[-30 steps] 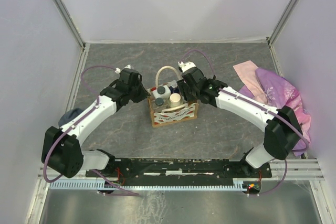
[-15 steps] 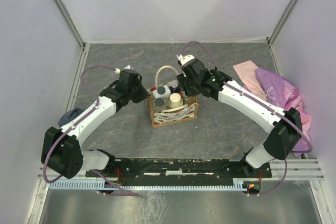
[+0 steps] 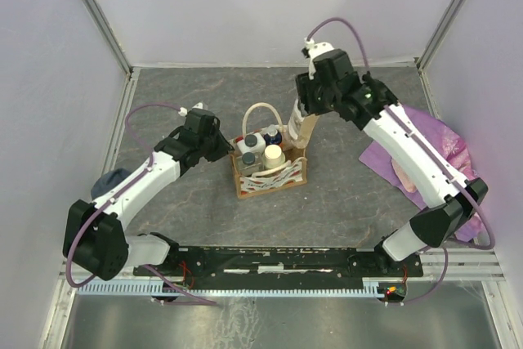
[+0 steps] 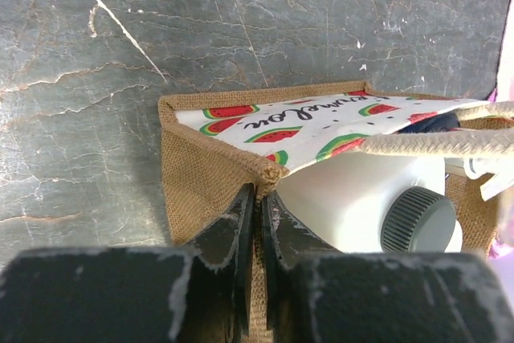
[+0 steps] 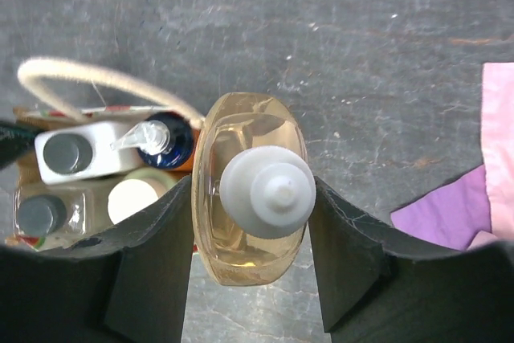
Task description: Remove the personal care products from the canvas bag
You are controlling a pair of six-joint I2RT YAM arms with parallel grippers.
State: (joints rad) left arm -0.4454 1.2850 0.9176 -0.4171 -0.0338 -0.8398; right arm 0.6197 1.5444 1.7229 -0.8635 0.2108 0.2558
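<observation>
Canvas bag [image 3: 282, 179]: small tan tote, white panel with watermelon slices and black script, cream loop handles; upright mid-table.
Products inside: white bottle with grey cap [image 5: 80, 150], dark blue pump bottle [image 5: 165, 140], cream-capped jar [image 5: 132, 198], clear dark-capped bottle [image 5: 40, 214]; packed together.
Left claw [image 4: 259, 198]: at the bag's 9 o'clock, jaws pinched onto its rim corner.
Tan bottle [image 5: 253, 190]: translucent amber, oval, white cap; raised over the bag's 1 o'clock corner.
Right claw [image 5: 250, 230]: clamped on the tan bottle, fingers at 3 and 9 o'clock of its cap.

upright tan bottle [image 5: 253, 190] by canvas bag [image 3: 270, 179]
</observation>
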